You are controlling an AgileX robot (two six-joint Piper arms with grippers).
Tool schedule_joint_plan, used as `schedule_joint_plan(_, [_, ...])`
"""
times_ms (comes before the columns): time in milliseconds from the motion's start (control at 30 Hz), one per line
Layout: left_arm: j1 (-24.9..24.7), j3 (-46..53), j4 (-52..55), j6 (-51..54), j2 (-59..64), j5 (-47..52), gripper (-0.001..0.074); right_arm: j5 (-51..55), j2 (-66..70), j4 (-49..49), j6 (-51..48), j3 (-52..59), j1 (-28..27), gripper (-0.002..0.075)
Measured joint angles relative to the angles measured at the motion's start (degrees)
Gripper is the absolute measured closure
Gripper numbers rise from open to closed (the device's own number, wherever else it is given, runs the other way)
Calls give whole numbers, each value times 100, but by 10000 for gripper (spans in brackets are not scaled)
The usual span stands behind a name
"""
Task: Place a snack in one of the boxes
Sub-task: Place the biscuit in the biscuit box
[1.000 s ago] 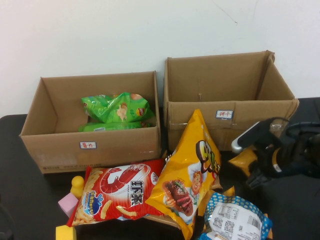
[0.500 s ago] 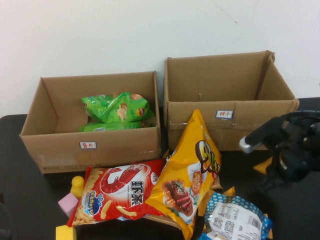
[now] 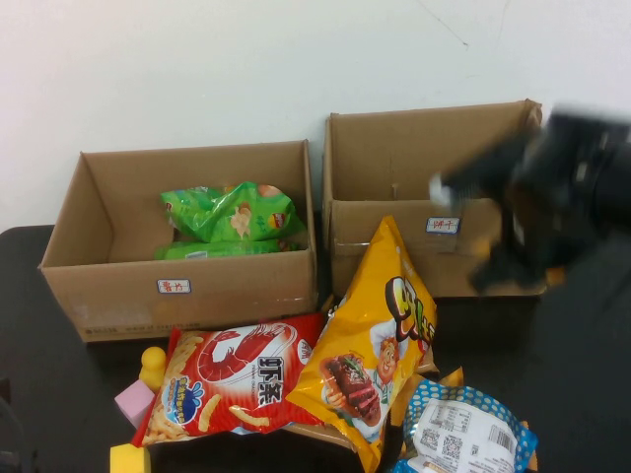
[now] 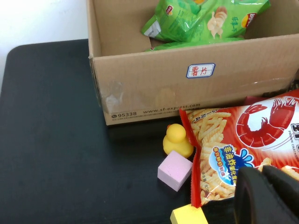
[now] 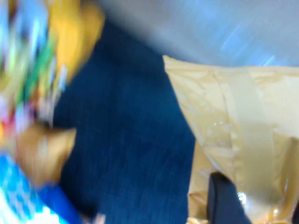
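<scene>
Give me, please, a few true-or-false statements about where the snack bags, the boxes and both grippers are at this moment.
1. The blue-and-white dotted snack bag lies on the table. True.
2. The lower brown cardboard box with the red-lettered label holds green crisp bags. True.
3. The right gripper hangs over the red prawn-stick bag. False: it is in front of the taller taped cardboard box.
4. The left gripper holds the yellow rubber duck. False: the duck sits on the table.
</scene>
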Motion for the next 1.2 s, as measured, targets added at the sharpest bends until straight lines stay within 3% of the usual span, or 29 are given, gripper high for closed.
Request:
schedule_joint_plan(133, [0,0,-25,0,0,0,736,-37,-30,-42,0,-933,0,441])
schedule_joint_plan(300, [0,0,-46,0,0,-13,736,-1511,-16,-297,491,-1381,0,441])
schedule_joint_plan(400, [0,0,-57,0,0,-1,736,-2317,181,-984,1425,-1404,0,441])
schedule_joint_plan(533, [0,0,-57,0,0,68,736,-2518,713,-2555,3346,-1404,-27,432])
schedule_joint_plan(633, [0,0,-57,0,0,70,736,-2567,1127,-3263,4843,-1404,-179,358])
schedule_joint_plan(733, [0,0,-109,0,0,83,736,-2617,1355,-3113,5465,-1404,-414,273])
schedule_joint_plan(867, [0,0,-153,0,0,83,736,-2639,1385,-1723,4837,-1417,-710,247])
schedule_joint_plan(1000, [0,0,-166,0,0,83,736,-2102,1210,-95,2906,-1585,-783,246])
schedule_joint_plan(1200, [0,0,-209,0,0,83,736,-460,606,852,1239,-1841,-760,246])
